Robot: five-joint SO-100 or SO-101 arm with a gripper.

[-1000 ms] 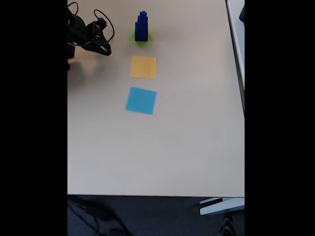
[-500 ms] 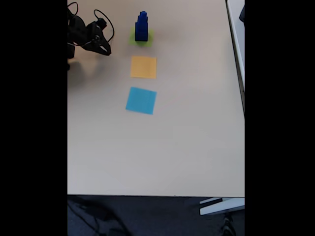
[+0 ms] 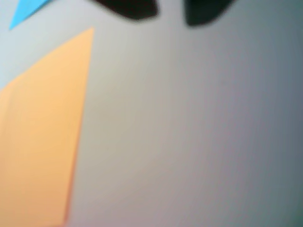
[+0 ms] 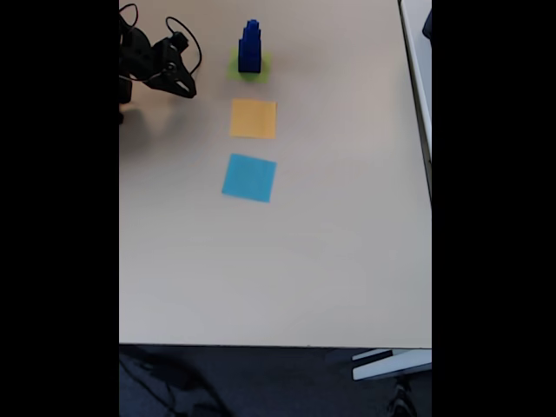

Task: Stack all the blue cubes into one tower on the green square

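Note:
The blue cubes stand piled as one tower (image 4: 250,48) at the far end of the table, widest at the bottom and narrowing upward. Under them lies the green square (image 4: 261,69), of which only the edges show. My gripper (image 4: 187,89) hangs to the left of the tower, well apart from it. In the wrist view its two dark fingertips (image 3: 128,7) enter from the top edge, and the gripper (image 3: 170,16) is open by a narrow gap with bare table between the tips.
An orange square (image 4: 254,118) (image 3: 40,132) and a light-blue square (image 4: 249,177) (image 3: 23,12) lie in a row in front of the green one. The table's front edge (image 4: 278,346) runs along the bottom, and black cables loop over the arm (image 4: 143,52).

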